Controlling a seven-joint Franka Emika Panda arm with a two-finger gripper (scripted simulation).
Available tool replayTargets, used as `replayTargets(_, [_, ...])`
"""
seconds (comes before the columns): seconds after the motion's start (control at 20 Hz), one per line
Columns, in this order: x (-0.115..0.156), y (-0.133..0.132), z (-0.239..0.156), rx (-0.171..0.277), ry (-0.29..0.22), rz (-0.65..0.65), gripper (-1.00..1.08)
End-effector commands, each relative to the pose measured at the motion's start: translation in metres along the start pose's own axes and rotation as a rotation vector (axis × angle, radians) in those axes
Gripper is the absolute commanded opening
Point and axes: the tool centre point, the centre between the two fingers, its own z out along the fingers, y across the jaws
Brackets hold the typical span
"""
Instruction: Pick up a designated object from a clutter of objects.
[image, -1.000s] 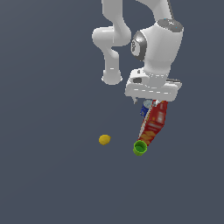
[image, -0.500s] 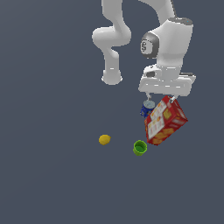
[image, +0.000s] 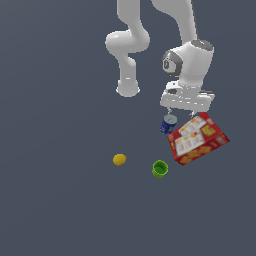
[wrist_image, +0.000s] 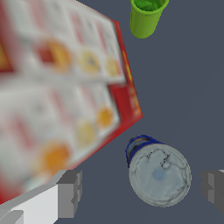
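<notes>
1. The hand (wrist_image: 142, 194) is spread wide and holds nothing; one finger (wrist_image: 70, 192) shows on each side of the blue can (wrist_image: 158, 174) in the wrist view.
2. The blue can (image: 168, 124) stands upright on the tabletop (image: 60, 200), directly under the hand and just beside the tilted red box (image: 198, 138).
3. Judgement: descend straight, keeping the can centred between the fingers, and close only below its silvery top.
4. Judgement: the finger nearest the red box (wrist_image: 57, 96) has little clearance and may nudge it.
5. The green cup (image: 160, 169) and lemon (image: 119, 159) lie apart.
6. Hidden: no tabletop edge appears; the can's label and base contact cannot be made out.
</notes>
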Motion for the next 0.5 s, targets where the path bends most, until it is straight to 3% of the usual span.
replayTargets(0.0, [-0.0244, 0.0340, 0.0376, -0.077, -0.078, 0.026, 1.00])
replayTargets(0.45, [-0.0233, 0.0314, 0.0427, -0.068, -0.072, 0.024, 1.00])
